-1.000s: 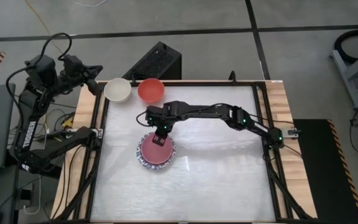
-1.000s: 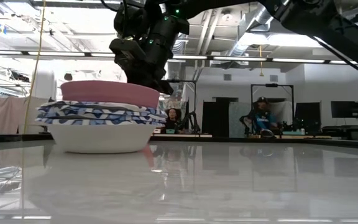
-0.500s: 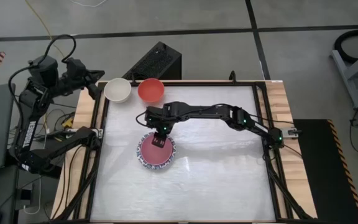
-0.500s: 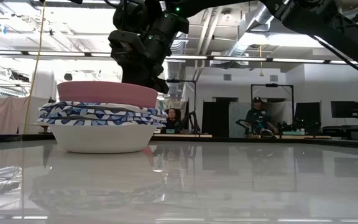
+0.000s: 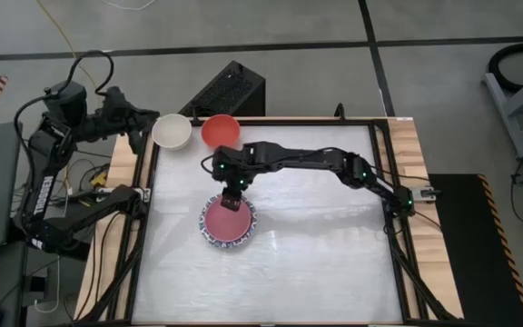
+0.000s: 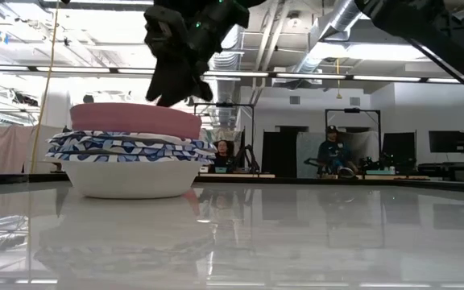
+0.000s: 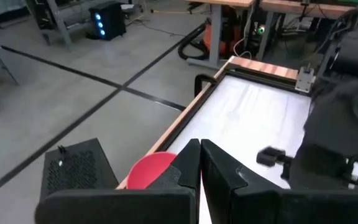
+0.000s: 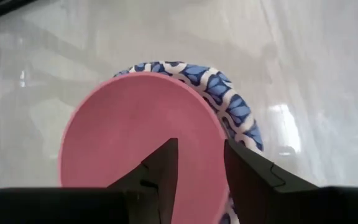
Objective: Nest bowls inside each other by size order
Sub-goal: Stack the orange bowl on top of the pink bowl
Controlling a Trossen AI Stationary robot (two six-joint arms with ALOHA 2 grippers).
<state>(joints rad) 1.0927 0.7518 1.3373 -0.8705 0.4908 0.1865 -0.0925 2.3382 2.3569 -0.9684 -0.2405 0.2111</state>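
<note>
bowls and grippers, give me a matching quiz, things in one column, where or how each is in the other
Things:
1. pink bowl
2. red bowl
3. right gripper
4. left gripper

Places or states:
A. shut, near the table's far left corner
B. top of the blue-and-white stack
C. open, above the stack
D. beside the cream-white bowl at the table's far edge

Pairs: 1-B, 2-D, 3-C, 4-A

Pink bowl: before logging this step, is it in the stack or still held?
In the stack. The pink bowl sits level atop the patterned bowls; the right gripper is open above it, touching nothing.
</note>
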